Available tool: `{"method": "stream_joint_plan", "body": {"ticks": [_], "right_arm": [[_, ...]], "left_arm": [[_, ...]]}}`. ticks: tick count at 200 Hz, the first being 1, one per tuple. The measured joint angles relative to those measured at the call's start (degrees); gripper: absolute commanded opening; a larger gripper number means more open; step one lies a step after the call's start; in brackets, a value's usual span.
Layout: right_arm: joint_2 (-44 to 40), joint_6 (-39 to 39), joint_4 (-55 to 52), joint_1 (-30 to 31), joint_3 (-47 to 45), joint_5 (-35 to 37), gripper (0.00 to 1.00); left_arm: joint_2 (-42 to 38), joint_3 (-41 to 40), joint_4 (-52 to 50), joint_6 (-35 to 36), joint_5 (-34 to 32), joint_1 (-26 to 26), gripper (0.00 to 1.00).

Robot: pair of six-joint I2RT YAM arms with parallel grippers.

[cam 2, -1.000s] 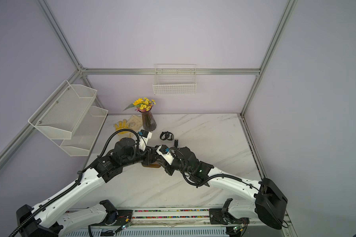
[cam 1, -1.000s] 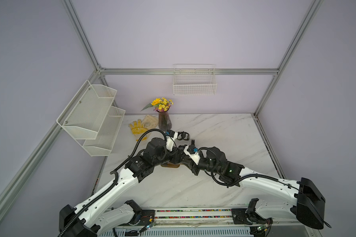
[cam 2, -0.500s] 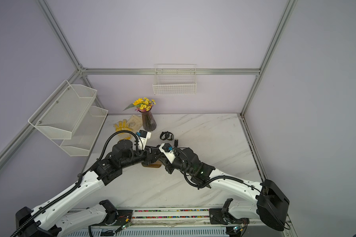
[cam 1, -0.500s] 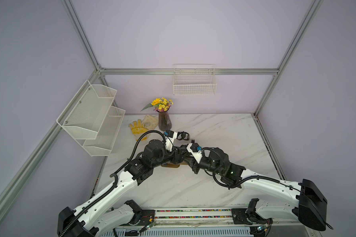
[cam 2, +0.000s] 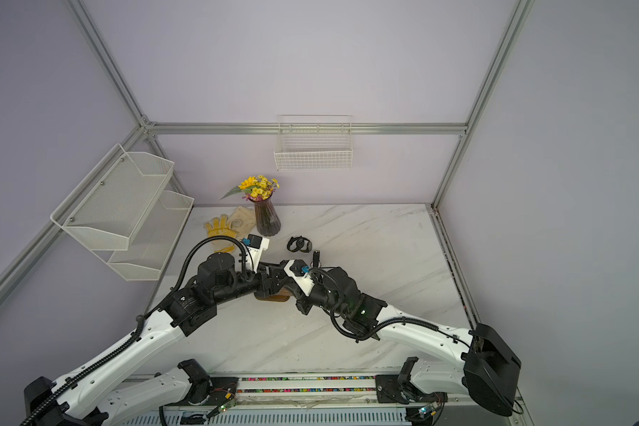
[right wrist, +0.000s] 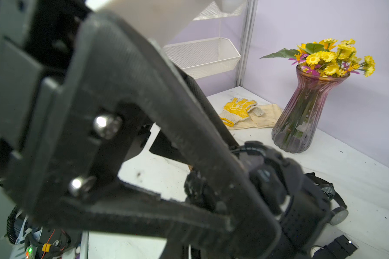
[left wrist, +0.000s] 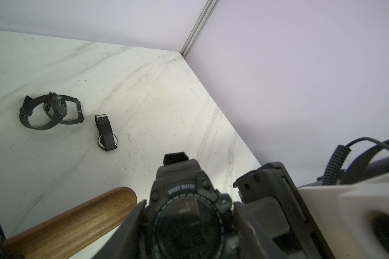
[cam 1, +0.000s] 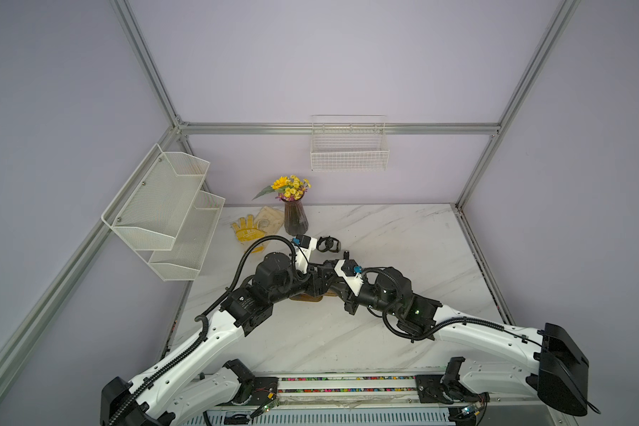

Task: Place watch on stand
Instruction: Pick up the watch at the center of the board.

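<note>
A black sport watch (left wrist: 184,215) sits face up between my left gripper's (left wrist: 189,205) two fingers, which stand open on both sides of its case. The stand's brown wooden bar (left wrist: 76,224) lies just beside it, rounded end near the watch. In both top views the two wrists meet over the stand (cam 1: 305,297) (cam 2: 273,296). My right gripper (cam 1: 329,271) is shut at the watch's strap. Its black housing (left wrist: 267,197) is right next to the watch. From the right wrist the watch (right wrist: 272,170) shows behind a left finger (right wrist: 166,101), and my own fingertips are hidden.
Two linked black watches (left wrist: 52,112) and a third (left wrist: 105,132) lie on the marble table behind the arms. A vase of yellow flowers (cam 1: 295,217) and a yellow glove (cam 1: 248,230) stand at the back left. Mesh shelves (cam 1: 163,210) and a wire basket (cam 1: 349,149) hang on the walls.
My right gripper rose a little beside the left gripper and shut its jaws at the watch. The left arm stayed over the stand with the watch.
</note>
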Motion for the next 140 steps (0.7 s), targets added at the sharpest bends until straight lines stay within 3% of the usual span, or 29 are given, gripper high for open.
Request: {"method": "stream_joint_plan", "body": {"ticks": [16, 56, 140], "right_arm": [[-0.1, -1.4, -3.0, 0.0, 0.5, -0.1, 0.00], [-0.1, -4.5, -8.5, 0.4, 2.3, -0.6, 0.00], [1.0, -6.8, -11.0, 1.6, 3.2, -0.8, 0.00]], "left_arm": [[-0.4, 0.2, -2.9, 1.0, -0.3, 0.3, 0.84], [1.0, 3.3, -10.7, 3.7, -0.1, 1.2, 0.86], [1.0, 3.6, -14.0, 3.3, 5.2, 3.5, 0.73]]}}
